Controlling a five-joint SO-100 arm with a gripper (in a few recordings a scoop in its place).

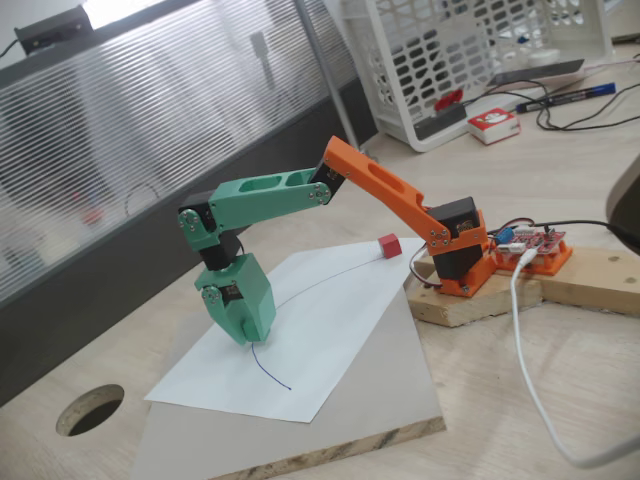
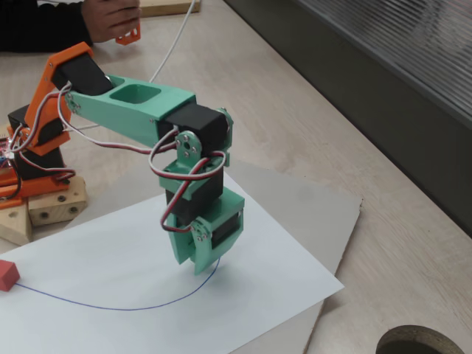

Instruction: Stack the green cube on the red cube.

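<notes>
Near the white sheet's [image 1: 330, 330] lower-left edge in a fixed view, gripper [image 1: 243, 338] pointed straight down with tips at the paper, partway along a thin blue pen line [image 2: 110, 306]; jaws look drawn together, though whether anything sits between them cannot be told. Far along that sheet, at its top corner nearest the orange arm base [image 1: 465, 265], red cube [image 1: 389, 245] resting alone, well apart from the gripper. Green cube hidden or too small to find.
</notes>
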